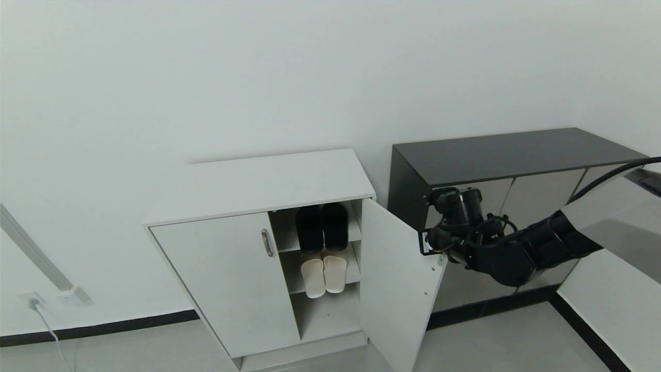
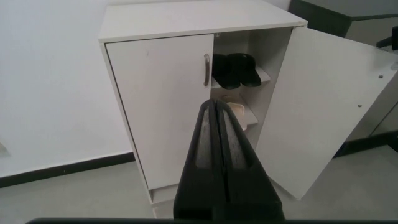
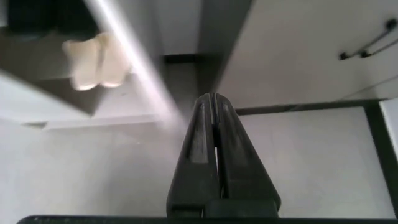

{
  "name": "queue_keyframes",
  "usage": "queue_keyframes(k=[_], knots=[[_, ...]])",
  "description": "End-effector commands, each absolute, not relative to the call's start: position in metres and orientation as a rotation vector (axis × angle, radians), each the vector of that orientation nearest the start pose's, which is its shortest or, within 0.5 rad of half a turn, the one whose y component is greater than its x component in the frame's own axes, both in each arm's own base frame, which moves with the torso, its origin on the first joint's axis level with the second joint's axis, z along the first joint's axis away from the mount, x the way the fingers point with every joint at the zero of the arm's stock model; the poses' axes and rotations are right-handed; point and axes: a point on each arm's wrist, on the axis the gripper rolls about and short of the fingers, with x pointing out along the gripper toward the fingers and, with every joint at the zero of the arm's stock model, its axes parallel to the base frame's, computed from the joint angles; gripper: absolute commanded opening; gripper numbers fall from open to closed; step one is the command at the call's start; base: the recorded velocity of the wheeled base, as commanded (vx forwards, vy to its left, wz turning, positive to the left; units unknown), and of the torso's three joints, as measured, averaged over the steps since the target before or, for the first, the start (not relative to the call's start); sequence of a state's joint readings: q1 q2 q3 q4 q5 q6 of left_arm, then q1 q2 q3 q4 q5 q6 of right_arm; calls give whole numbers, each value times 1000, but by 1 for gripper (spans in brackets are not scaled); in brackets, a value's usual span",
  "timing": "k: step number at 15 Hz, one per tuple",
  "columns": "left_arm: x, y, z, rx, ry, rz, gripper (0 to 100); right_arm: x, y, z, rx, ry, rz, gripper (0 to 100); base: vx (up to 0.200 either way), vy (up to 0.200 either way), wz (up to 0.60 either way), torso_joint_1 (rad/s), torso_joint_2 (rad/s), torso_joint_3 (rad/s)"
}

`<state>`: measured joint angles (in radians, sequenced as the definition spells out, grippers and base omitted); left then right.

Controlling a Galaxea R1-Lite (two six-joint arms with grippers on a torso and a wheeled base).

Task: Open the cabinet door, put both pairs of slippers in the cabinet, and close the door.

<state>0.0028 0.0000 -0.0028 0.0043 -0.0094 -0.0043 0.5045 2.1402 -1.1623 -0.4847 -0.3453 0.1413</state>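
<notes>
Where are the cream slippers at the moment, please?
In the head view the cream slippers sit on the middle shelf in the right half of the white cabinet, directly below the black slippers and beside the open door.

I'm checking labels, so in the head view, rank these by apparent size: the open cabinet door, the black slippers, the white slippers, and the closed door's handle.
Largest: open cabinet door.
Next: black slippers and white slippers, about alike, so unranked.
Smallest: handle.

Head camera high, facing down on cabinet (image 1: 258, 186) — wrist cameras nearer, all sharing it.
</notes>
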Motion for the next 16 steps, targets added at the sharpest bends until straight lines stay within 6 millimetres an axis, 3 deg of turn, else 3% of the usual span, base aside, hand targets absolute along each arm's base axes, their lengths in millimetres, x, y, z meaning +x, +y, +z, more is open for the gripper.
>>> queue_keyframes(k=[1,2,5,8,12,16], knots=[[-23,0,76,-5,2,-6,0,339,207,117,-51,442,181,0,0,0,0,0,0,0],[-23,0,76,-5,2,-6,0,322,220,118,-52,451,230,0,0,0,0,0,0,0],[-23,0,76,-5,2,-6,0,294,242,123,-45,450,312,0,0,0,0,0,0,0],[-23,0,76,-5,2,-6,0,282,246,132,-12,439,341,0,0,0,0,0,0,0],[-23,0,76,-5,2,-6,0,314,222,118,-11,462,238,0,0,0,0,0,0,0],[-23,0,76,-5,2,-8,0,330,219,89,-38,497,207,0,0,0,0,0,0,0]])
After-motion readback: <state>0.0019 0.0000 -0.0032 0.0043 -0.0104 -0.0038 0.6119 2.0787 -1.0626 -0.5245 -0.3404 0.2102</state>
